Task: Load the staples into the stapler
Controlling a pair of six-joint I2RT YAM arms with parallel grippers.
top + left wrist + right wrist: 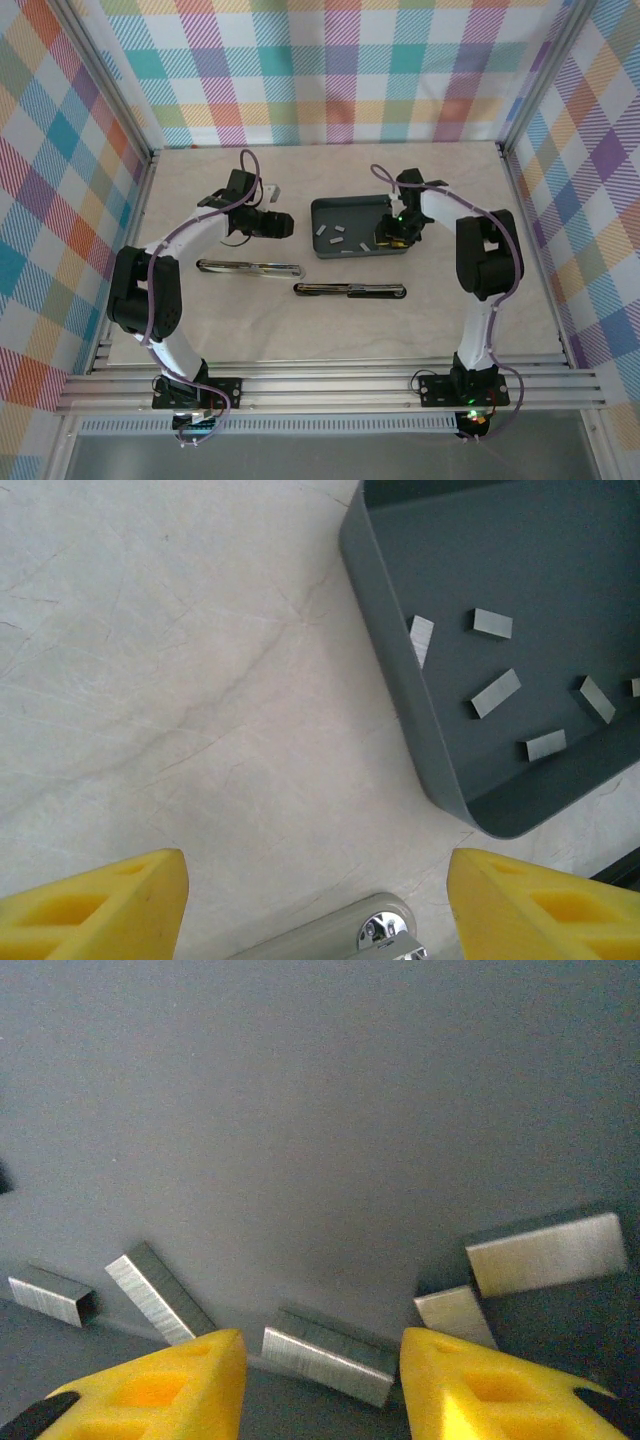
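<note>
Several light-grey staple strips (495,692) lie loose in a dark grey tray (330,207). My right gripper (320,1345) is down inside the tray, open, its yellow fingers (160,1390) either side of one strip (325,1355) with small gaps left. More strips (545,1252) lie around it. Two staplers lie opened flat on the table: one (250,267) left of centre, the other (350,290) in front of the tray. My left gripper (315,900) hovers open over bare table beside the tray's left wall (400,710), above a stapler's rounded end (372,932).
The table is pale marble-patterned, closed in by checked walls with aluminium posts (120,110). The tray sits at mid-table, right of centre. The right arm (487,255) bends over the tray's right side.
</note>
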